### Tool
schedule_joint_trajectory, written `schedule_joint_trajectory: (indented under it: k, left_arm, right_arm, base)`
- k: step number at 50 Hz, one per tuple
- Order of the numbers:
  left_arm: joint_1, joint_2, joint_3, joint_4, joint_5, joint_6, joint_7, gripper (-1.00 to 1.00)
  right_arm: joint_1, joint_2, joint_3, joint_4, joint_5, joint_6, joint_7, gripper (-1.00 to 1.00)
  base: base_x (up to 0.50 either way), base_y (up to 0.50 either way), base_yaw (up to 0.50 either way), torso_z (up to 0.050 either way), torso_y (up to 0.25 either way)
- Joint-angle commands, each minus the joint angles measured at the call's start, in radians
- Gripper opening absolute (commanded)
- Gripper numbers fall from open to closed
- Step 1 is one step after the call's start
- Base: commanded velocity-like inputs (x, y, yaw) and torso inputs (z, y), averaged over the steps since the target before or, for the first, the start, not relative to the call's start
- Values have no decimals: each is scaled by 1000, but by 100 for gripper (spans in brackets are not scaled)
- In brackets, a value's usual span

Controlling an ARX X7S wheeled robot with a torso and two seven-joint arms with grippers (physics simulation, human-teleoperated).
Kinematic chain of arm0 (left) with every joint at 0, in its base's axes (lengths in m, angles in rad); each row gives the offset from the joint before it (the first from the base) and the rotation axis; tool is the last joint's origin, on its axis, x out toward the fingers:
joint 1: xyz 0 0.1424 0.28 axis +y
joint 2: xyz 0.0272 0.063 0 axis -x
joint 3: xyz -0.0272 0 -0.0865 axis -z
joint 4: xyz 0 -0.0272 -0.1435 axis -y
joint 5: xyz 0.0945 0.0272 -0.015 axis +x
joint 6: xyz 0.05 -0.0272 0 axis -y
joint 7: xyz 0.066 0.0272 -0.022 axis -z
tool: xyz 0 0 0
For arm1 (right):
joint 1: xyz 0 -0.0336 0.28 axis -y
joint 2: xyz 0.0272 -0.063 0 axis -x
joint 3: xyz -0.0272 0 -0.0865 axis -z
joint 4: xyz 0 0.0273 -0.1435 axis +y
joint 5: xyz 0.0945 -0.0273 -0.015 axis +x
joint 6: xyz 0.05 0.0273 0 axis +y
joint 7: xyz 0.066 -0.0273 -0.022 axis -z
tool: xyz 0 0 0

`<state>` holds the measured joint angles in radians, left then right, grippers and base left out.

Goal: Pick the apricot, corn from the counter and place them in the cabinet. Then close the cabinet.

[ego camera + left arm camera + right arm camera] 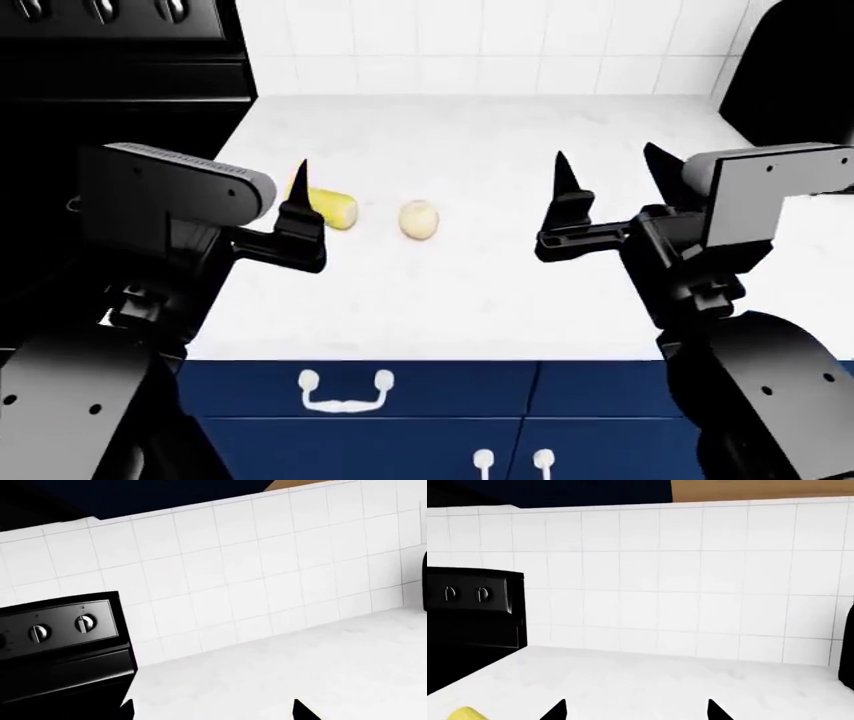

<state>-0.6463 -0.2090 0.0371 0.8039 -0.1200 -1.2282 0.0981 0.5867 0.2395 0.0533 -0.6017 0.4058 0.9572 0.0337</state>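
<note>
The corn (334, 211), a stubby yellow cob piece, lies on the white counter (507, 140) left of centre. The pale apricot (419, 220) rests just to its right, a small gap apart. My left gripper (213, 711) hovers open over bare counter; one of its fingers (299, 190) stands right beside the corn in the head view. My right gripper (614, 178) is open and empty, well to the right of the apricot. A yellow edge of the corn (467, 713) shows in the right wrist view, off to the side of that gripper (635, 711).
A black stove (120, 60) borders the counter on the left. A dark appliance (801, 50) stands at the back right. White tiles (534, 40) back the counter. Blue cabinet fronts with white handles (344, 392) sit shut below its front edge.
</note>
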Motion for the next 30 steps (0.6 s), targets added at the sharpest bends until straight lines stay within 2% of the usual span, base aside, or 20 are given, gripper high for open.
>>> schedule_joint_trajectory:
  k: [1,8,18,22,30]
  left_arm:
    - [-128,-37,13,-27,-28,-124,32,100]
    - [-210,-56,19,-35,-69,-225,79,100]
    - [-300,-55,16,-10,-91,-311,86,100]
    - [-331,-51,19,-7,-101,-333,80,100]
    - [-366,-78,5,-19,-235,-341,-16,100]
  right_arm:
    - [174,47,20,-4,98,207,-28,100]
    - [249,80,-16,29,126,275,-58,100]
    - [305,101,-8,38,166,336,-81,100]
    - [314,112,-11,57,169,336,-92,100]
    - [332,120,-5,55,185,352,-96,100]
  base:
    - [51,0,0,50,0]
    - [222,28,0,50,0]
    - [332,341,0,50,0]
    - [361,23,0,50,0]
    - [396,22,0,50,0]
